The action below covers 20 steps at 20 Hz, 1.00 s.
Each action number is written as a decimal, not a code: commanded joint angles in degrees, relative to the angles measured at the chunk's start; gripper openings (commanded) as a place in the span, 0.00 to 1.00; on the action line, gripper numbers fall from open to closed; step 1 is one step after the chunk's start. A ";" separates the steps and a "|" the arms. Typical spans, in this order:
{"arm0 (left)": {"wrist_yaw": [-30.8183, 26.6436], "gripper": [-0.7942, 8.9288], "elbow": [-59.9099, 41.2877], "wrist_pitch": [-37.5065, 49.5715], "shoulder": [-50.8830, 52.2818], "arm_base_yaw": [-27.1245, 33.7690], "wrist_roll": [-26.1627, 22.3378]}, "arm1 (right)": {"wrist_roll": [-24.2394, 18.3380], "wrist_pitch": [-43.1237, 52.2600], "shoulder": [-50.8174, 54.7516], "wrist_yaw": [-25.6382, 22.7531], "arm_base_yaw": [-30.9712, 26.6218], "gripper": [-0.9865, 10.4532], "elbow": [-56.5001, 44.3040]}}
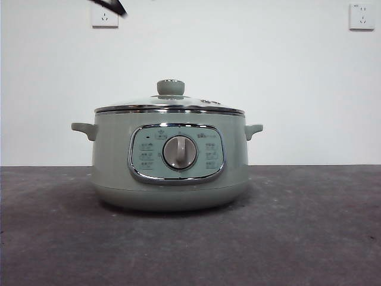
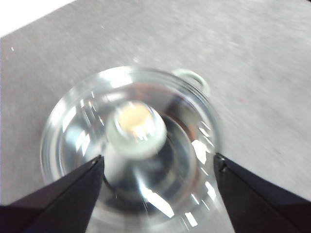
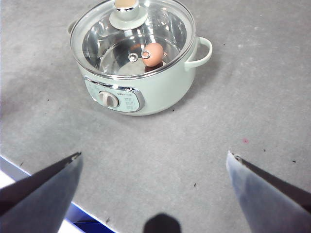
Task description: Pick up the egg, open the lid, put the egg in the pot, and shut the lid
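Observation:
The pale green pot [image 1: 169, 179] stands in the middle of the grey table with the lid [image 1: 169, 106] resting on it, knob [image 1: 170, 87] up. In the right wrist view the egg [image 3: 152, 54] lies inside the pot [image 3: 160, 92], seen through the glass lid [image 3: 97, 43]. My left gripper [image 2: 158, 162] is open and empty above the lid [image 2: 73, 126], its jaws on either side of the knob [image 2: 136, 128] without touching it; this view is blurred. My right gripper [image 3: 154, 158] is open and empty, well back from the pot.
A black arm tip [image 1: 110, 6] shows at the top left of the front view. Two wall sockets [image 1: 105, 16] [image 1: 361, 16] are on the white wall. The table's blue front edge [image 3: 82, 218] is below the right gripper.

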State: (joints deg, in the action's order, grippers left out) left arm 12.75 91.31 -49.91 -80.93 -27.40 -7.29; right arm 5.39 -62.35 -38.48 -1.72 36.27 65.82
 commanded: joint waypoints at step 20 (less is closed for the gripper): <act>7.32 0.07 0.28 -18.21 16.04 0.07 2.75 | 2.21 -3.69 -0.04 -0.87 0.09 0.09 -0.50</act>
State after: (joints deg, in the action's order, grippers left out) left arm 19.99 91.44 -68.36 -64.82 -27.40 -4.80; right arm 6.22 -66.22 -38.50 -2.50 36.27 65.82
